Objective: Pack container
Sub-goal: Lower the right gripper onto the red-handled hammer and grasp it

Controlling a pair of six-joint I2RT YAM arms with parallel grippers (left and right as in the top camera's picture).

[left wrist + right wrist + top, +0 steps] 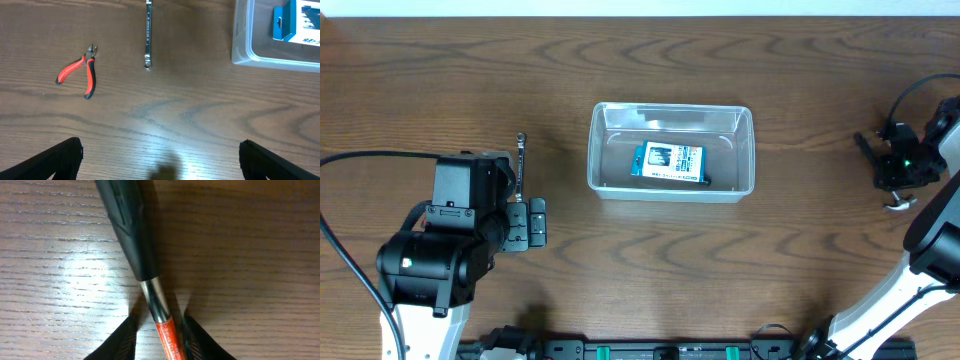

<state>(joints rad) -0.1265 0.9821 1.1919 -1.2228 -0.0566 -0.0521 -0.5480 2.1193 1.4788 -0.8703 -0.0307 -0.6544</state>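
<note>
The clear plastic container stands at the table's middle with a small blue-and-white box inside; its corner and the box show in the left wrist view. My left gripper is open and empty above bare wood, left of the container. Red-handled pliers and a silver wrench lie ahead of it. My right gripper, far right of the container, is closing round the orange-marked shaft of a black-handled screwdriver lying on the table.
The wrench lies left of the container beside my left arm, whose body hides the pliers from overhead. A small silvery piece sits just below the right gripper. A black rail runs along the table's front edge.
</note>
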